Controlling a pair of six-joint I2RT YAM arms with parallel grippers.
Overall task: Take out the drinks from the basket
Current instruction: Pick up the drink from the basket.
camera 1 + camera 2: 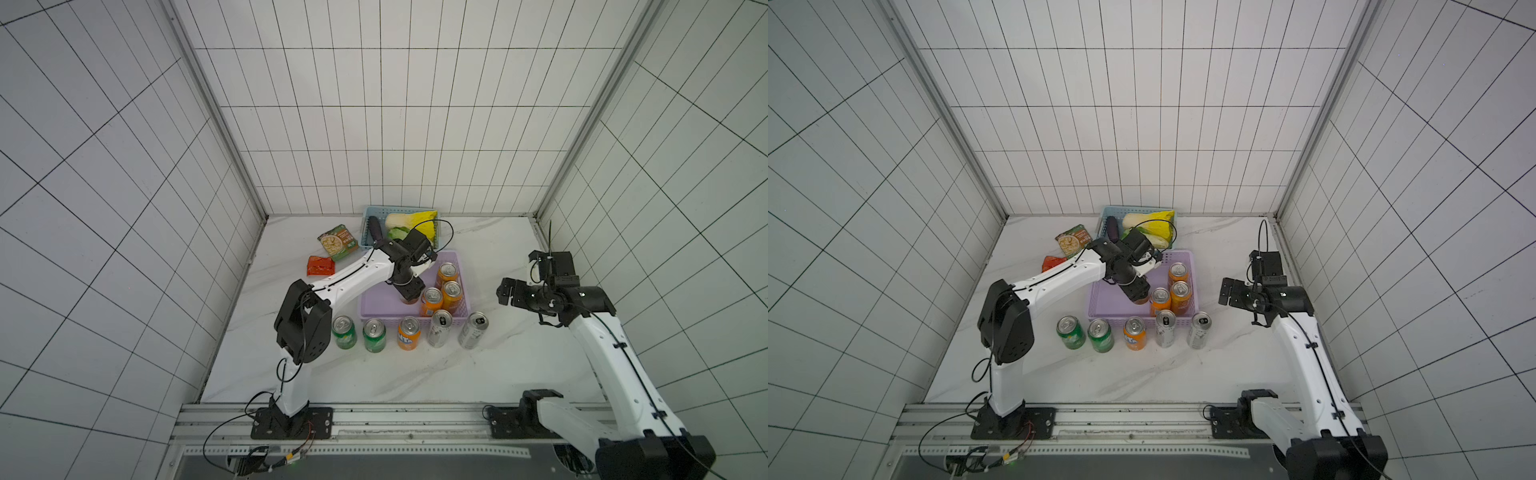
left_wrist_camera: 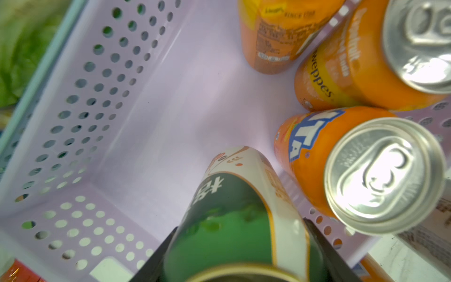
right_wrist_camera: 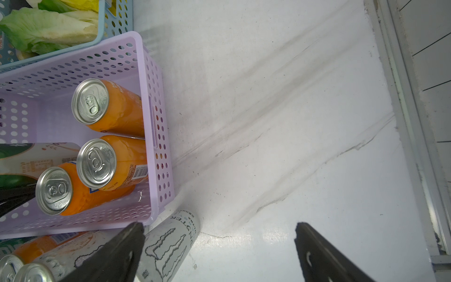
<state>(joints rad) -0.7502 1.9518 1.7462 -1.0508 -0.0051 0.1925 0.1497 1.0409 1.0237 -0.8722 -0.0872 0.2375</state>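
Observation:
The lilac basket (image 1: 376, 301) (image 1: 1100, 301) (image 2: 170, 102) (image 3: 156, 146) stands mid-table. Three orange cans (image 1: 447, 272) (image 1: 452, 293) (image 1: 431, 300) stand upright in its right part. My left gripper (image 1: 409, 291) (image 1: 1136, 291) (image 2: 234, 244) reaches down into the basket and is shut on the dark green can (image 2: 229, 217) (image 3: 22, 156), one black finger on each side; from above the can is nearly hidden under the gripper. In front of the basket stand two green cans (image 1: 344, 331), an orange can (image 1: 409, 332) and two slim silver cans (image 1: 439, 328) (image 1: 473, 330). My right gripper (image 1: 519, 274) (image 1: 1239, 274) (image 3: 219, 229) hangs open, empty, right of the basket.
Behind the lilac basket, a light blue basket (image 1: 368, 224) holds cabbage and an aubergine. A green snack packet (image 1: 338, 242) and a red one (image 1: 320, 266) lie at the back left. Tiled walls close the table on three sides.

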